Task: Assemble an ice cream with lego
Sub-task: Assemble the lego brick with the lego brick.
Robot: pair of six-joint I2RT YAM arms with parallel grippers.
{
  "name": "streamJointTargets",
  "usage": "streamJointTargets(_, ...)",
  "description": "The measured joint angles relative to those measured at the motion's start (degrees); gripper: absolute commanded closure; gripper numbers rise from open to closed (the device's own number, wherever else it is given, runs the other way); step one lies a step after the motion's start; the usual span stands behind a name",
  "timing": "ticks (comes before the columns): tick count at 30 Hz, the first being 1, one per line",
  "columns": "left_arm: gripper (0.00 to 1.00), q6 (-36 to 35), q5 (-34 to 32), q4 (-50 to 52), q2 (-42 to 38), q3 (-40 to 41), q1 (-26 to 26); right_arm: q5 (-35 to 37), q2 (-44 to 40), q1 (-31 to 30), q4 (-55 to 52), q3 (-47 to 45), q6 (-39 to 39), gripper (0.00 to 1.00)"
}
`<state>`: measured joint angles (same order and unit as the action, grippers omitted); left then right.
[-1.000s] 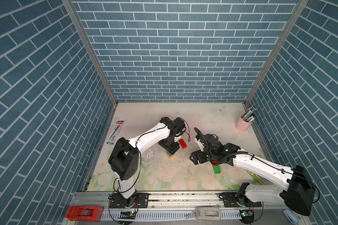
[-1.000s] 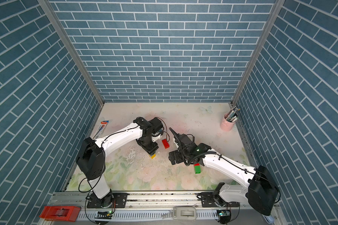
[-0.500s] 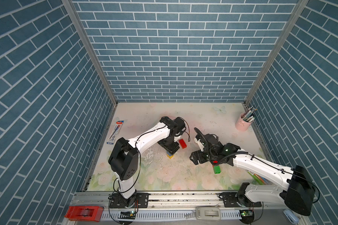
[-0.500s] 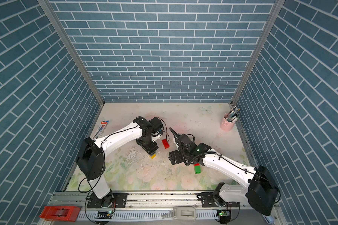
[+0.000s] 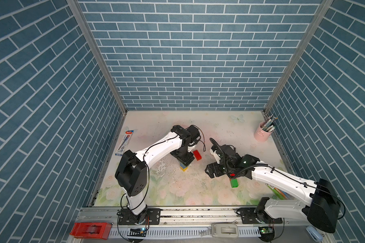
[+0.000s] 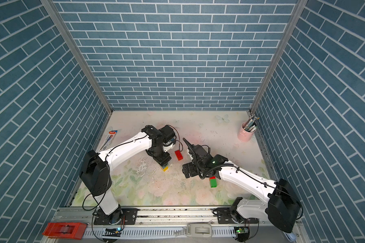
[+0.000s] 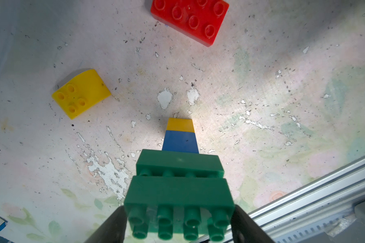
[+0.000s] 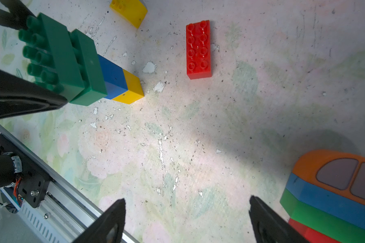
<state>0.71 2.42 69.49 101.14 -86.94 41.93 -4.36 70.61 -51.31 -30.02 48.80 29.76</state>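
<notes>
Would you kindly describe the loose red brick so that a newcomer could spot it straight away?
On the flowered table, find the brick tower under the left gripper. Just beside it, on the side toward the pink cup, lies the red brick. It is the only red piece lying loose and flat, an oblong showing eight studs.

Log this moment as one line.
left gripper: astride top green brick of stack, grip unclear | right gripper: open, empty | red brick: loose on table

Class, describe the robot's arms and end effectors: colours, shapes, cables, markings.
Left arm and right arm: white shells, bulky black joints, thin black cables. A green light glows near the right wrist. Left end effector and right end effector: two flat black tapered fingers each.
</notes>
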Motion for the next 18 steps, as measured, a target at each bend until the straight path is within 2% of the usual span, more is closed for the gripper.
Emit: streamJointTargets(18,0.37,0.57,0.44,-1.51,-0.24,0.2,0.0,0.0,-0.07,0.0,-0.46,0.0,0.0,0.08)
